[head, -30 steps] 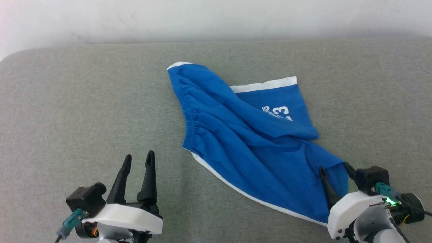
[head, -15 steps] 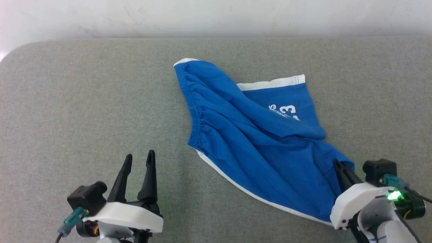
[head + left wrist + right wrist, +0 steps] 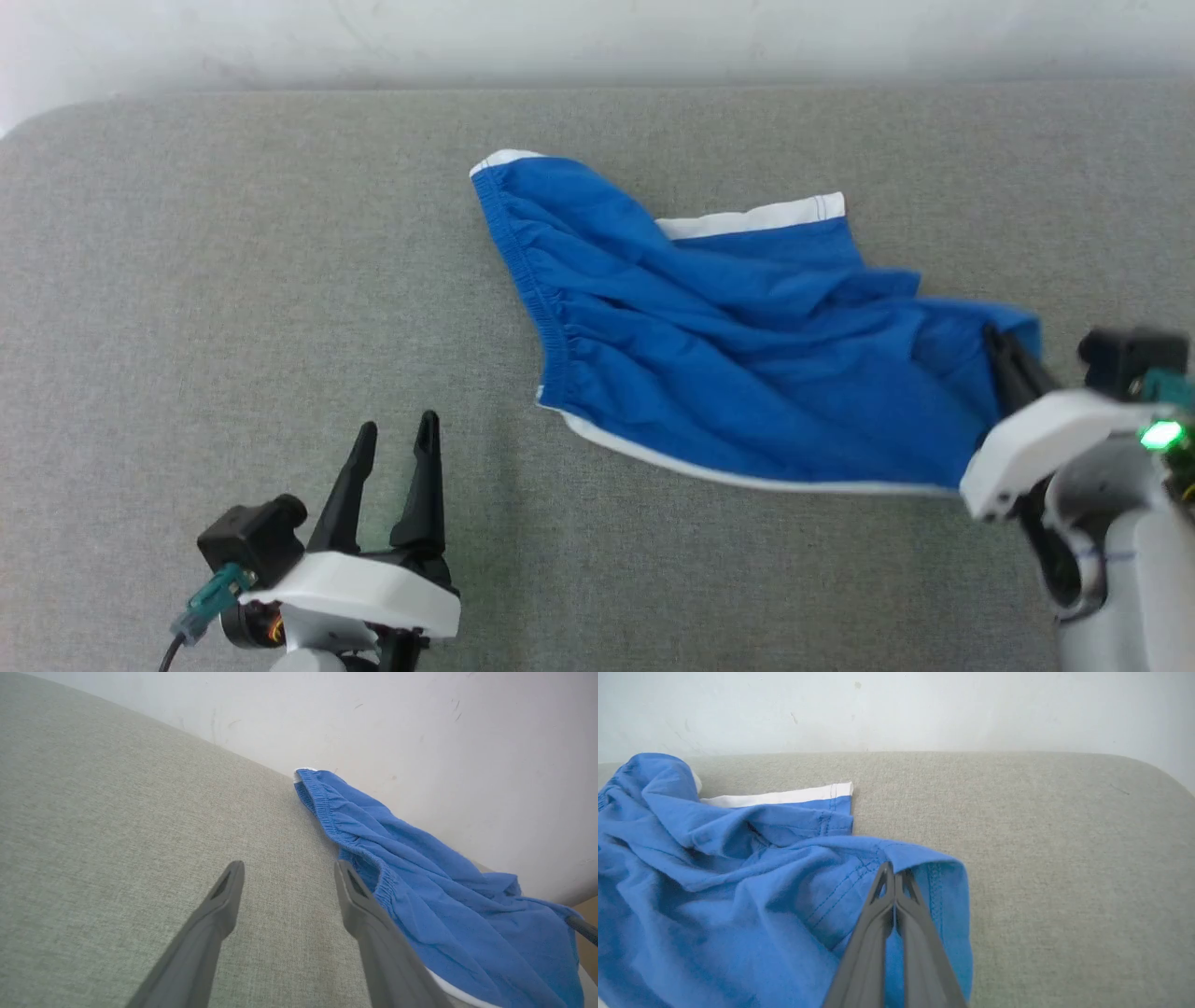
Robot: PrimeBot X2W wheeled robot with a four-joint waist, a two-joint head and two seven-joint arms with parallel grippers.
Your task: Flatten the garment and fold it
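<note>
The garment is bright blue with white trim bands and lies crumpled on the grey padded table; it also appears as the garment and the garment. My right gripper is shut on the garment's right corner, which it holds lifted a little off the surface. In the right wrist view, the right gripper has its fingers pressed together on the blue hem. My left gripper stands open at the lower left, clear of the cloth; the left gripper has nothing between its fingers.
A white wall runs along the table's far edge. Bare grey surface stretches to the left of the garment and in front of it.
My right gripper closed on the garment's right corner and pulled it up and to the right. The cloth stretched out, and the white lettering is now covered by folds. The left gripper stayed put.
</note>
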